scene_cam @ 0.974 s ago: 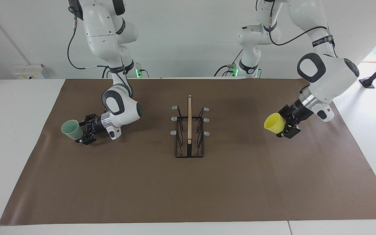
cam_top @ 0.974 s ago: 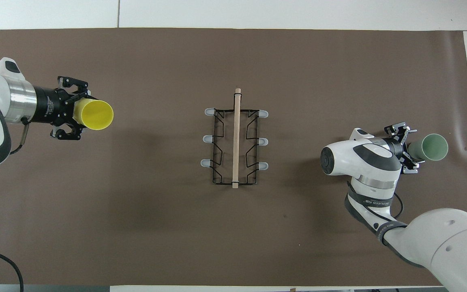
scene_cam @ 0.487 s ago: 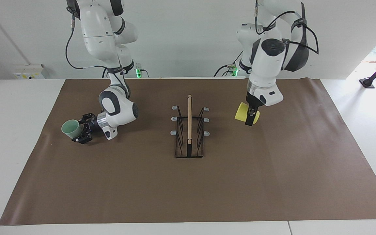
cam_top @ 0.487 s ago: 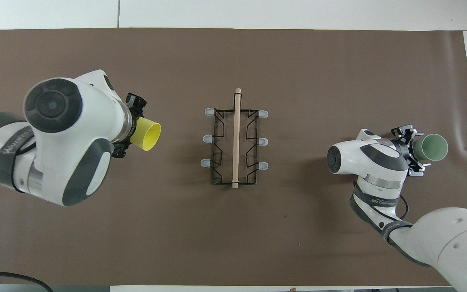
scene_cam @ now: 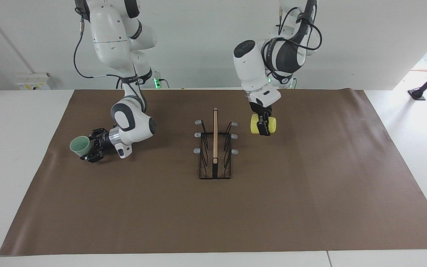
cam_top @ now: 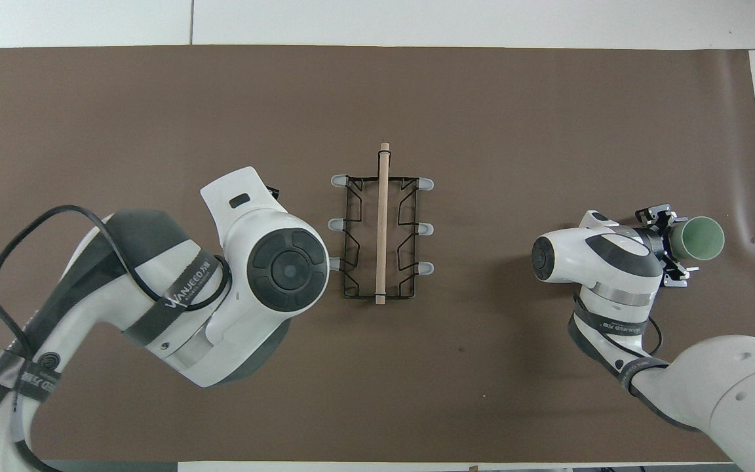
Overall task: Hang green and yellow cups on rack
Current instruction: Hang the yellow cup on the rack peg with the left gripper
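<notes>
The rack [scene_cam: 215, 148] stands mid-mat, wooden bar lying along its length; in the overhead view the rack [cam_top: 381, 229] shows three grey-tipped prongs per side. My left gripper [scene_cam: 263, 129] points down and is shut on the yellow cup [scene_cam: 254, 124], held on its side beside the rack's middle prong, on the left arm's side. In the overhead view my left arm hides that cup and gripper. My right gripper [scene_cam: 90, 147] is open around the green cup [scene_cam: 79, 145], standing on the mat at the right arm's end; the overhead view shows this gripper [cam_top: 669, 244] and cup [cam_top: 702, 237].
A brown mat [scene_cam: 213, 215] covers the table. All six prongs of the rack carry nothing. My left arm's elbow [cam_top: 286, 269] hangs over the mat right beside the rack.
My left arm has swung the yellow cup from the left arm's end of the mat to right beside the rack. My right gripper with the green cup has barely shifted.
</notes>
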Motion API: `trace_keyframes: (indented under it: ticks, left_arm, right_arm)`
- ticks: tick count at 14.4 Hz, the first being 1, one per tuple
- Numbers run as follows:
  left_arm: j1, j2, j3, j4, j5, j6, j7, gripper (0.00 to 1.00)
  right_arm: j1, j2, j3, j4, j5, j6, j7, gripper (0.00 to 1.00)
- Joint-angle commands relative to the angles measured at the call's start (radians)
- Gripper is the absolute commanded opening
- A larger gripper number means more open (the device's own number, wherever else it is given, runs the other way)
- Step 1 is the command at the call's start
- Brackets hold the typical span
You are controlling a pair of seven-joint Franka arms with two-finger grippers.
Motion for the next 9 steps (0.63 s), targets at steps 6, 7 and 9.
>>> trace_keyframes:
  ticks: [6,7,9]
  left_arm:
    - [-0.157,0.059,0.016,0.035,0.139,-0.096,-0.136,0.0]
    - [-0.17,0.066,0.016,0.044,0.14,-0.099,-0.148,0.0]
    - [-0.197,0.066,0.016,0.049,0.139,-0.102,-0.179,0.0]
  right_arm:
    - [-0.021,-0.005,0.009,-0.014,-0.045,-0.018,0.083,0.4]
    - [-0.015,-0.005,0.011,-0.012,-0.045,-0.025,0.082,0.13]
    - [-0.01,-0.007,0.011,0.0,-0.037,-0.038,0.077,0.0]
